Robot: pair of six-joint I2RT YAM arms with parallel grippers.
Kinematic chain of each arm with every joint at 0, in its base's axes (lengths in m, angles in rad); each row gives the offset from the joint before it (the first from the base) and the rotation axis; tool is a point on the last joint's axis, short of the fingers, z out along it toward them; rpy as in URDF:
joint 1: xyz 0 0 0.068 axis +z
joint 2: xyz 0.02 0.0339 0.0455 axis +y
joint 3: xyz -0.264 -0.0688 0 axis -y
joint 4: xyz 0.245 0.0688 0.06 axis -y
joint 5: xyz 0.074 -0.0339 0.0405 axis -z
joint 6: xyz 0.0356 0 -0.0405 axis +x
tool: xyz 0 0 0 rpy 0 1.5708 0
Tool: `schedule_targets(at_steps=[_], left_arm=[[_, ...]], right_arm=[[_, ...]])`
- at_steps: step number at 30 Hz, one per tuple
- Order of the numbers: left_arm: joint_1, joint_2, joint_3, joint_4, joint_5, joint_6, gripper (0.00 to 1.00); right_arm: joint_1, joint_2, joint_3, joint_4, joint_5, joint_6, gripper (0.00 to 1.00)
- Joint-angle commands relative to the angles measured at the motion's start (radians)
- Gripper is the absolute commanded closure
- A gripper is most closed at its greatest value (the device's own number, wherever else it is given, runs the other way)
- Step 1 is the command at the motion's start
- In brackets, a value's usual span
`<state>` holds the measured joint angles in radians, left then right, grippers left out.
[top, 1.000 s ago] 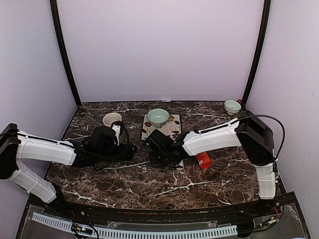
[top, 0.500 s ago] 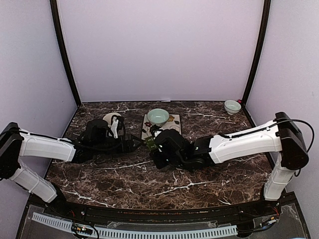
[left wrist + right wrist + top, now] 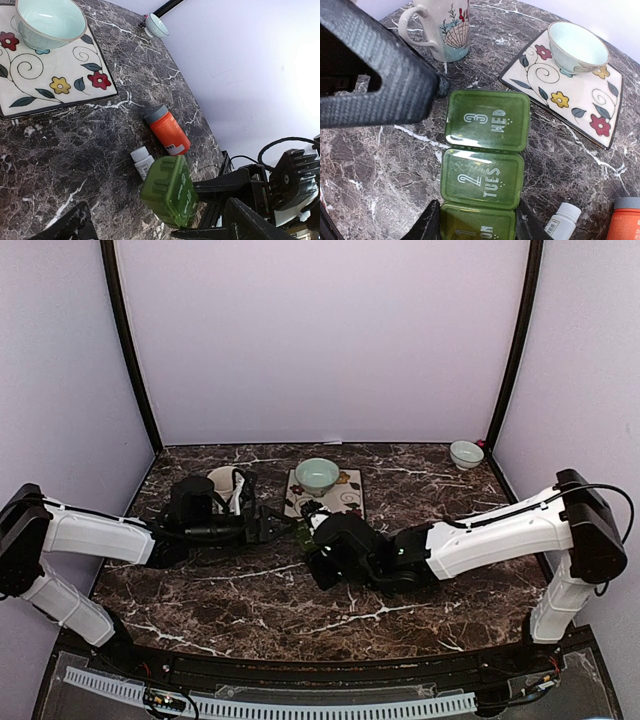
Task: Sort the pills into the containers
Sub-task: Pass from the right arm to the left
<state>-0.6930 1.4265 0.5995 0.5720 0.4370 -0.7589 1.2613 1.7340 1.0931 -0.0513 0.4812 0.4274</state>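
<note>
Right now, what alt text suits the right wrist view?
The right claw grips the number 1 end of a dark green plastic three-compartment pill box, lids shut. The left claw's ribbed finger sits beside the WED corner. Around them: a shell-painted mug, a pale green bowl on a floral tile, a white bottle, an orange bottle.

Green pill box, 3 shut lids numbered 1-3, end 1 clamped in right hand.

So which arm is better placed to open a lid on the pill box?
Probably left. The right gripper is clamping the pill box by one end, while the left gripper is open with a finger beside the WED lid.
</note>
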Motion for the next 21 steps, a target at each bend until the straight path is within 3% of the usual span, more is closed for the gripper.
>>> schedule_targets(at_steps=[1,10,15,21], left_arm=[[0.0,0.006,-0.006,0.047,0.043,-0.026,0.07],[-0.001,0.045,-0.004,0.097,0.042,-0.052,0.14],[-0.001,0.064,-0.006,0.142,0.054,-0.071,0.26],[-0.001,0.083,-0.009,0.203,0.075,-0.102,0.49]], right_arm=[[0.02,-0.036,0.01,0.069,0.025,-0.019,0.63],[0.035,-0.004,0.053,0.076,0.009,-0.033,0.63],[0.037,0.009,0.088,0.082,-0.004,-0.036,0.62],[0.037,0.03,0.101,0.093,-0.018,-0.038,0.62]])
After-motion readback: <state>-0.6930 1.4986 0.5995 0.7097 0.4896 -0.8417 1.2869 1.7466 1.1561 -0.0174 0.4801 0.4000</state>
